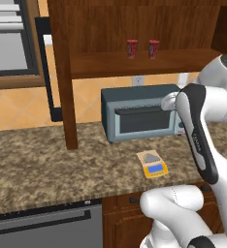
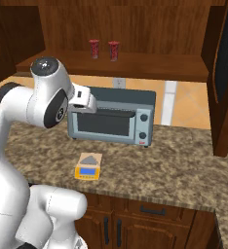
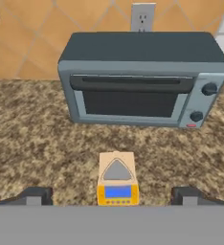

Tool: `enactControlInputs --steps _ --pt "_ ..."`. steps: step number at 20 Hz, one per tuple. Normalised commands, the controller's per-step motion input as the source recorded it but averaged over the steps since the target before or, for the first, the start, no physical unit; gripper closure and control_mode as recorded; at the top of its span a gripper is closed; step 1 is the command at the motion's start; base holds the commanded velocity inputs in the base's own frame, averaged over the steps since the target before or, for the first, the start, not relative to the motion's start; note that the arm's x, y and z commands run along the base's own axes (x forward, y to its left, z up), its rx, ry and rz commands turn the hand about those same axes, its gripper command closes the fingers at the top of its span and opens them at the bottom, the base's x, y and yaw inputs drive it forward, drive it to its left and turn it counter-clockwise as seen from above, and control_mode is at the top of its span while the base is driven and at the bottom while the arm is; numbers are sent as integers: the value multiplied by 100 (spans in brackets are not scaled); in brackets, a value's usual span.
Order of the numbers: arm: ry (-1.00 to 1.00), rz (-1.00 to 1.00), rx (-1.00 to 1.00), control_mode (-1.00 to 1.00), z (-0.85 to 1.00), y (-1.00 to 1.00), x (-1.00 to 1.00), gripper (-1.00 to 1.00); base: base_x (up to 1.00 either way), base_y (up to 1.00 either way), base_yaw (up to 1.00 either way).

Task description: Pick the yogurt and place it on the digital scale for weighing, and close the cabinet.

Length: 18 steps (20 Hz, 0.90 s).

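Fingers (image 3: 37, 195) stand spread wide with nothing between them, hovering over the table (image 3: 32, 139) and looking down on the digital scale (image 3: 117, 179), likely because the hand faces the spot where the cup must land. Two red cups wait on the open cabinet (image 1: 62, 72) shelf; the yogurt (image 1: 132, 48) (either could be it) is small, red, cylindrical, with dark markings. Behind the scale sits a grey toaster oven (image 3: 142, 79).
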Motion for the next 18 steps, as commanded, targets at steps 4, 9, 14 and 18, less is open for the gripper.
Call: enactControlInputs --steps 4,9,14,18 --pt "-11 0 0 -100 58 0 -4 -100 0 0 0" --pt "-26 0 3 -100 36 0 2 -100 0 0 0" --pt "-1 0 0 -100 46 0 10 -100 0 0 0" --pt "-1 0 0 -100 2 0 37 -100 0 0 0"
